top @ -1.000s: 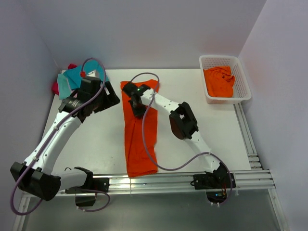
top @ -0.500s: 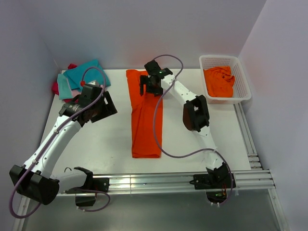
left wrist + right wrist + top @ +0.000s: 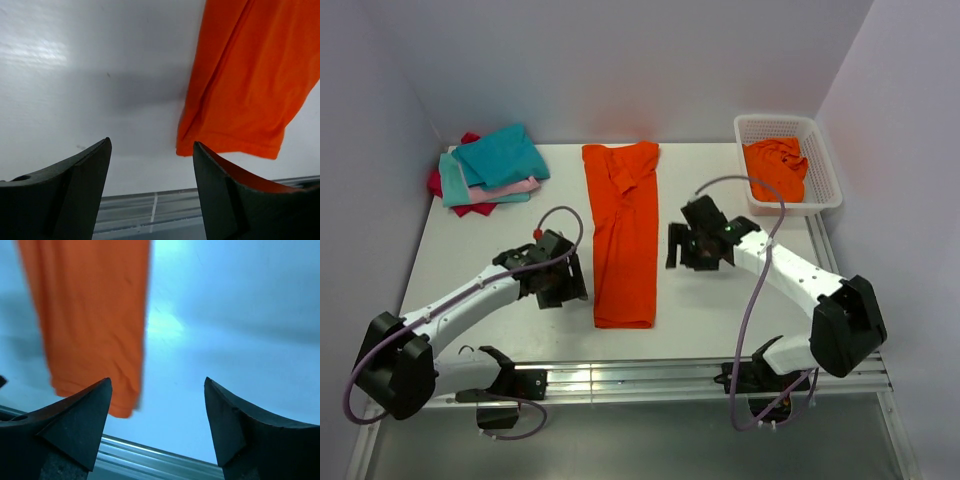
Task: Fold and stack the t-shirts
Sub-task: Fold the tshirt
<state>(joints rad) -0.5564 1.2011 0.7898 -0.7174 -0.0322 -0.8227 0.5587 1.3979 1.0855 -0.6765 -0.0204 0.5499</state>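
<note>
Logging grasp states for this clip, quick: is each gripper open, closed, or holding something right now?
Left gripper: open, holding nothing.
Right gripper: open, holding nothing.

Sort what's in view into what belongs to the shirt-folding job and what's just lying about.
Job: long orange t-shirt, teal-pink-crimson stack, crumpled orange t-shirt.
Lying about: white basket, holding the crumpled one.

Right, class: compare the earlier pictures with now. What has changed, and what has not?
The right pincer let go of the orange shirt at its far end. It and the left pincer drew back, flanking the shirt, both open. The shirt lies straighter. The stack and basket are unchanged.
</note>
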